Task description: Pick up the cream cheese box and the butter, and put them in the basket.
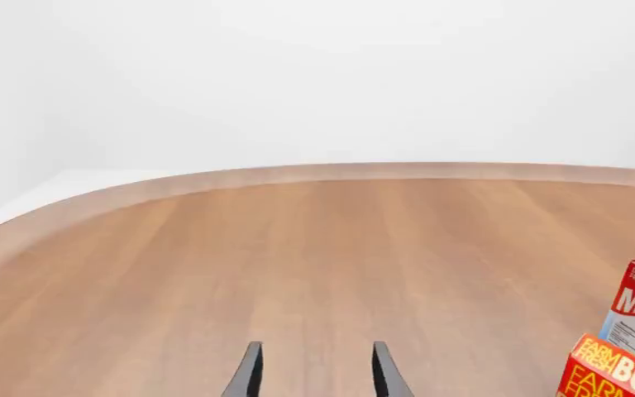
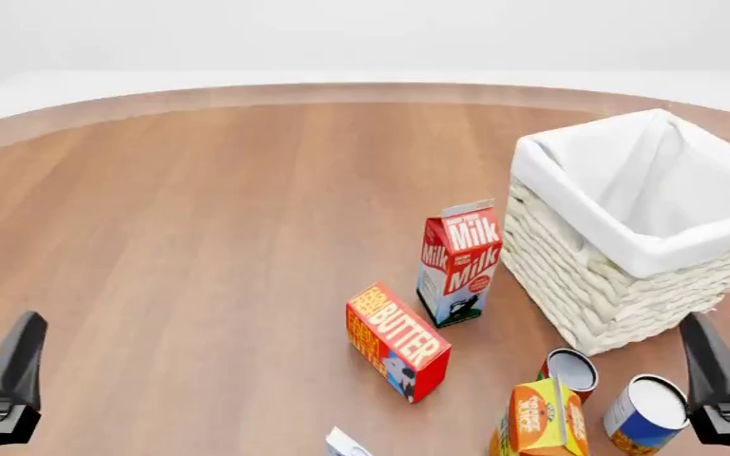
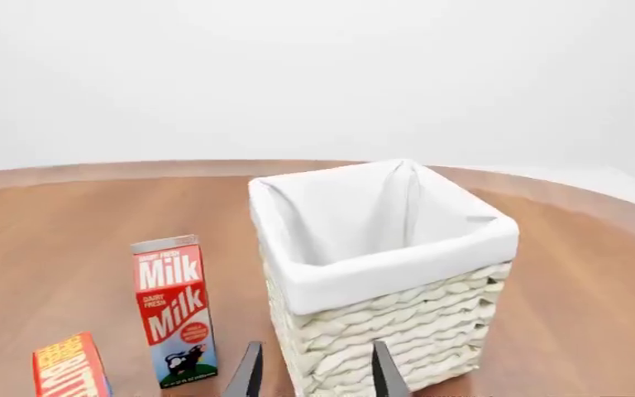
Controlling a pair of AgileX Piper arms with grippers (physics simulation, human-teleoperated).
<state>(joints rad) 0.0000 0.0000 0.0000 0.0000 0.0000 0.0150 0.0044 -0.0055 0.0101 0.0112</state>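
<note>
Round wooden table (image 2: pixel 187 237), white walls behind. White basket (image 2: pixel 593 275) upright beside milk carton (image 2: pixel 458 261), nothing inside. Left pincer (image 1: pixel 313 372) and right pincer (image 3: pixel 313 370) apart, holding nothing.

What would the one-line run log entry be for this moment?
left end effector: open, empty | right end effector: open, empty | butter: on table | cream cheese box: near edge, barely visible | basket: empty
</note>
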